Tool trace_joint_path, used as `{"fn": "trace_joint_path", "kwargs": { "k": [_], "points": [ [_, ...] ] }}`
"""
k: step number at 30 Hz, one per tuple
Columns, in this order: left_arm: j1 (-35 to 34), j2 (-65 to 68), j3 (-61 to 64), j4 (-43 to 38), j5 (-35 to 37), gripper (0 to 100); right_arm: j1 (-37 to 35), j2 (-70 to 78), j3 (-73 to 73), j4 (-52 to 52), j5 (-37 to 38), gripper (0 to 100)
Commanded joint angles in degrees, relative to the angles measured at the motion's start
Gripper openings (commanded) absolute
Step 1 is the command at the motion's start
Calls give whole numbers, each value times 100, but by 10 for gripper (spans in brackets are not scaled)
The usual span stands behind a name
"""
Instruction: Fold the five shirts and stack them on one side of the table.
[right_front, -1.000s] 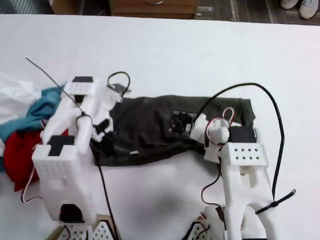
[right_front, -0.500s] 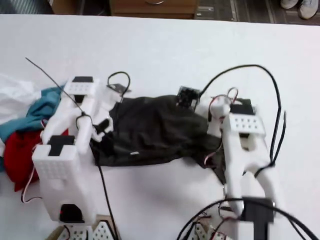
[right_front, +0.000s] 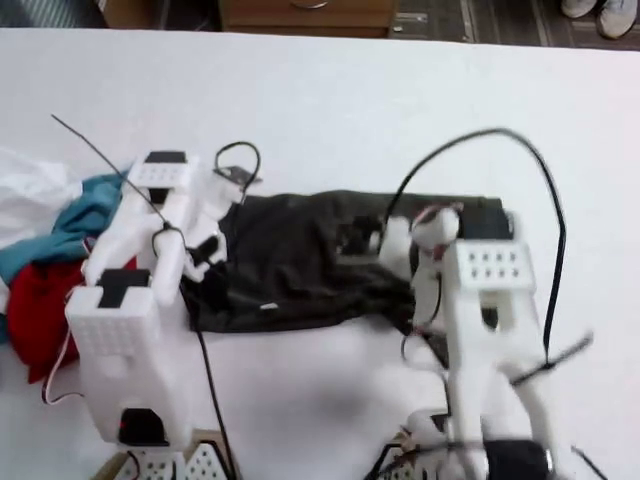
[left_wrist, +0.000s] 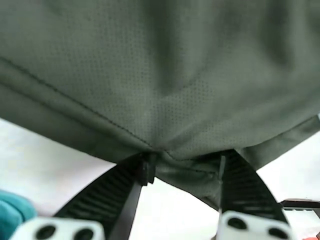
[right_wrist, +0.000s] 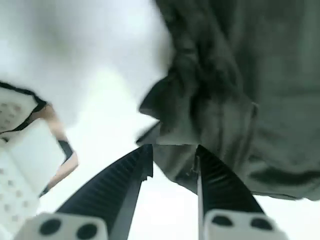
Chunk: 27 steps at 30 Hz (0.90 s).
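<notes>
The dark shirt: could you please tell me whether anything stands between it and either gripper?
Nothing visible does. The left gripper and the right gripper each have fabric of the dark shirt directly between their fingers.

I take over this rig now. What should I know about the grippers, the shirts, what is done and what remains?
Left gripper: at the left edge of the dark shirt; grip unclear.
Right gripper: open at a bunched fold of the same shirt.
White shirt, teal shirt and red shirt: heaped unfolded at the left side of the table.
Done: no folded stack yet.
To do: fold all, stack on one side.
</notes>
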Motion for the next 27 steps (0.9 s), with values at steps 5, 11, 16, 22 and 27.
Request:
{"fn": "trace_joint_path", "kwargs": {
  "k": [5,11,16,22,27],
  "points": [
    [26,0,-101,-114,18,247,-84,-1112,1705,-1174,-220,149],
    [18,0,-110,-26,18,247,-119,-831,2523,-2343,-536,149],
    [26,-9,-110,9,18,247,75,-435,2629,-3090,-519,146],
    [9,0,-110,9,18,247,576,-180,2040,-3512,-510,60],
    [35,0,-110,-35,18,247,708,-92,1433,-3503,-501,19]
  ]
}}
